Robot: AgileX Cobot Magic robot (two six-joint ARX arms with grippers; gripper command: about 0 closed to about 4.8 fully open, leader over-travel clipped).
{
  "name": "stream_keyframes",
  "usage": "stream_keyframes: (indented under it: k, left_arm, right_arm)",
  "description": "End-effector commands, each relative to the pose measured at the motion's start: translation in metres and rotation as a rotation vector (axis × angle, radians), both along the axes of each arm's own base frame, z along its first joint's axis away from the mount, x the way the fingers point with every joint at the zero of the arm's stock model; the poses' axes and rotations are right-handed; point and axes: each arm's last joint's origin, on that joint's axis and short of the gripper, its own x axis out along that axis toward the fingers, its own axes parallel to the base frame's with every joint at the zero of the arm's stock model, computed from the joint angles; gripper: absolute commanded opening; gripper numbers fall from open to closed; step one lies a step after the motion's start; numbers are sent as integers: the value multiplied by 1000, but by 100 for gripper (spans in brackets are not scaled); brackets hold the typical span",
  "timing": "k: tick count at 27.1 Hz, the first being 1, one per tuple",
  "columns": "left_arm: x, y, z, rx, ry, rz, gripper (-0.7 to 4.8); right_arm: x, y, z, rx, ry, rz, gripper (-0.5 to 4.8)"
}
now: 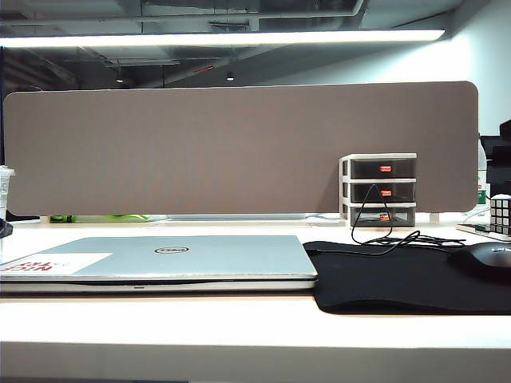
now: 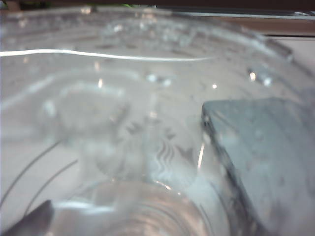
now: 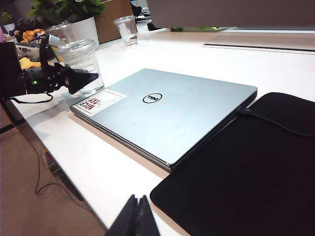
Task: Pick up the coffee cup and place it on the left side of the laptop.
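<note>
The coffee cup, clear plastic with a domed lid, stands on the white table just left of the closed silver Dell laptop. In the exterior view only a sliver of the coffee cup shows at the far left edge, beside the laptop. My left gripper is open, its dark fingers either side of the cup's lower part. In the left wrist view the coffee cup fills the frame, one fingertip stands beside it, and the laptop's corner shows through it. My right gripper is shut and empty above the table's front edge.
A black mouse pad lies right of the laptop, with a mouse and its cable on it. Small drawers and a puzzle cube stand at the back right before a brown partition. Another clear cup and a potted plant stand farther left.
</note>
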Motion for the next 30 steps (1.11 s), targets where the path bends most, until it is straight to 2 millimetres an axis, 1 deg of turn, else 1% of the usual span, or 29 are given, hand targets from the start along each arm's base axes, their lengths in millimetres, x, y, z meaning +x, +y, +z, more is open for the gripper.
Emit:
stream_keyframes:
  k: [1,8,9,11,12,13,14,15,16,17,18,19,21,23,25,27,30]
  left_arm:
    - [-8,-1,-1,7,12,27,479]
    - [-29,-5,-5,20,48,61,479]
    - [-35,-7,-3,6,46,72,479]
    - [-40,-7,0,-3,39,116,479]
    - [-47,-8,5,-42,8,172,479]
    - [-52,-9,13,-58,-54,177,479]
    - [-54,-10,16,-62,-78,174,479]
    - [-56,-10,19,-66,-92,167,442]
    - [-62,-12,24,-86,-121,154,331]
    - [-64,-13,27,-85,-137,153,281]
    - [-70,-15,29,-87,-150,145,204]
    - [-72,-16,29,-117,-147,139,162]
    - [-73,-17,32,-171,-152,108,111]
    - [-73,-18,36,-191,-170,82,49]
    - [-74,-19,39,-195,-186,51,15]
    - [-75,-20,43,-195,-206,31,-5]
    - [-76,-21,49,-186,-244,9,-6]
  right_arm:
    - [0,0,0,-4,-19,9,-1]
    - [0,0,0,-17,-34,10,-1]
    - [0,0,0,-17,-33,10,-1]
    - [0,0,0,-17,-34,10,-1]
    - [0,0,0,-17,-34,10,-1]
    - [0,0,0,-17,-34,10,-1]
    - [0,0,0,-17,-34,10,-1]
    - [0,0,0,-17,-34,10,-1]
    - [0,0,0,-17,-34,10,-1]
    - [0,0,0,-17,-34,10,-1]
    - [0,0,0,-18,-34,7,-1]
    - [0,0,0,-18,-34,7,-1]
    - [0,0,0,-18,-34,6,-1]
    - [0,0,0,-17,-33,6,-1]
    - [0,0,0,-17,-34,7,-1]
    - [0,0,0,-17,-33,7,-1]
    - [0,0,0,-17,-33,7,-1]
